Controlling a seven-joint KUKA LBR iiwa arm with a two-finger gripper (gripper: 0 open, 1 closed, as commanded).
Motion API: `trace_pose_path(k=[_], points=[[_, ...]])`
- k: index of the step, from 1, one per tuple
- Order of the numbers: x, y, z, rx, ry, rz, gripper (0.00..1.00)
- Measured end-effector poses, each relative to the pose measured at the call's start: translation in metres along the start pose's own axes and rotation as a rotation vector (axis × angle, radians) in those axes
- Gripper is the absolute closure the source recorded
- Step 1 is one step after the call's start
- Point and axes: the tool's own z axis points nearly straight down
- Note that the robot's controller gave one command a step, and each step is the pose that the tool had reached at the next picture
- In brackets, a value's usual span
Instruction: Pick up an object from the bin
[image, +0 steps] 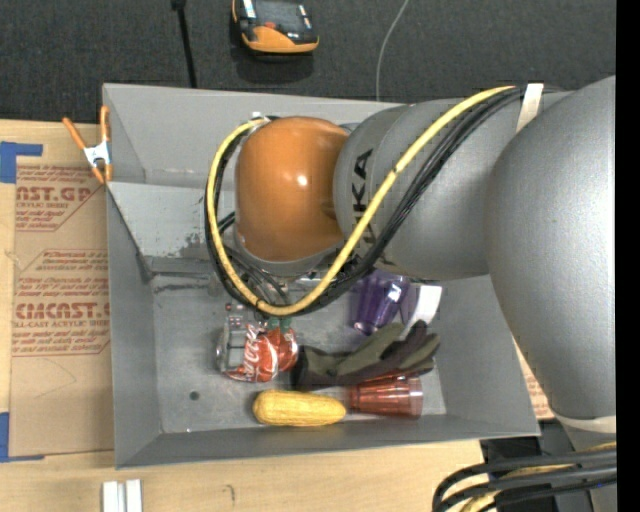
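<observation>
Below the orange cover, a little of my gripper (236, 322) shows at the bin's lower middle. It is right above a crushed red cola can (260, 354), at the can's silvery left end. A dark glove (368, 357) lies just right of the can. In front of them a yellow corn cob (298, 407) rests by the near wall.
A red translucent cup (387, 396) lies on its side right of the cob. A purple cup (377, 303) and a white item (428, 300) sit partly under the arm, which covers the bin's right and back. The left floor is bare.
</observation>
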Motion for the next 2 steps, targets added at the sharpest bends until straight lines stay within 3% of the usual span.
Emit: trace_pose_path(k=[1, 2], points=[[-0.001, -0.001, -0.005, -0.001, -0.006, 0.002, 0.0], [0.001, -0.019, 0.012, -0.004, -0.014, -0.098, 0.0]])
